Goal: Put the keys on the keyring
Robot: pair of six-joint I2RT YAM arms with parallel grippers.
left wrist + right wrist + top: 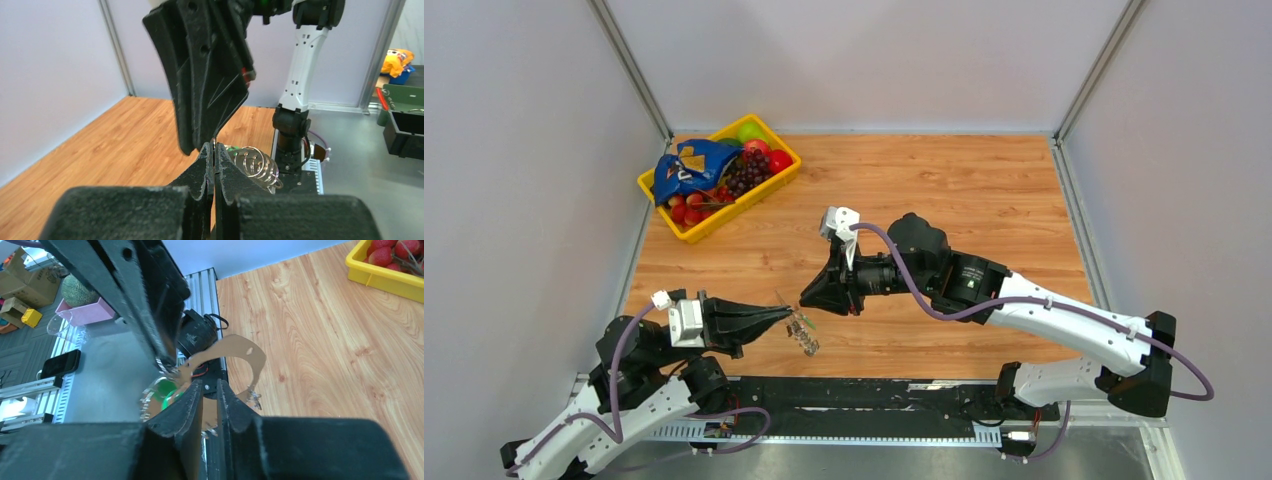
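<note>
L fingers (785, 316) press tight, apparently pinching the keyring (804, 338) dangling at their 4 o'clock over the table (984, 190); R fingers (808, 297), at 1 o'clock, stand a slit apart, hold unclear.

Left gripper (214, 150) jaws pressed together, silvery keyring (256, 165) coils sticking out just right of its tips, green key (231, 148) bit touching the coils. Right gripper (200, 142) points sideways, tips just beside. Wood table (115, 150) below.

Top view looks down; opposed close wrist views share the keyring (256, 167)
</note>
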